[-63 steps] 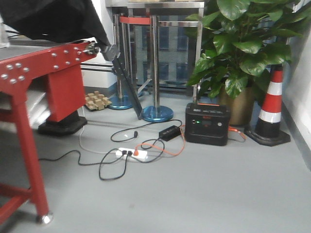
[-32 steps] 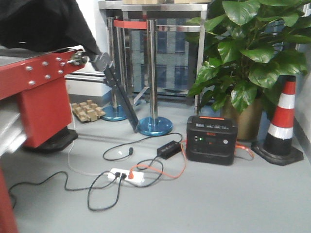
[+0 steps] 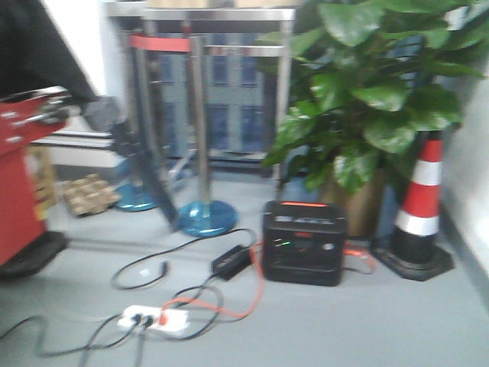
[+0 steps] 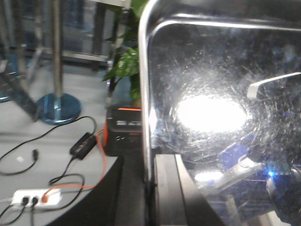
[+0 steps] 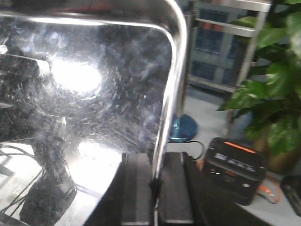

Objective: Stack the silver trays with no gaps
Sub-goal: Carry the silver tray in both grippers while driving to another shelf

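A silver tray (image 4: 211, 70) fills the right half of the left wrist view, its scratched mirror bottom glaring with reflected light. My left gripper (image 4: 149, 160) is shut on its left rim, one black pad (image 4: 169, 188) inside and one outside. A silver tray fills the left half of the right wrist view. My right gripper (image 5: 156, 162) is shut on its right rim, which runs up between the pads (image 5: 136, 188). The tray hangs above the floor. No tray or gripper shows in the front view.
On the grey floor ahead stand a black power station (image 3: 303, 243), a traffic cone (image 3: 416, 210), a big potted plant (image 3: 367, 92) and steel posts on blue bases (image 3: 200, 216). Cables and a white power strip (image 3: 153, 319) lie in front. A red frame (image 3: 19, 199) is at left.
The front view has swung: the red frame has slid off to the left, the plant and power station look larger, and the picture is blurred by motion.
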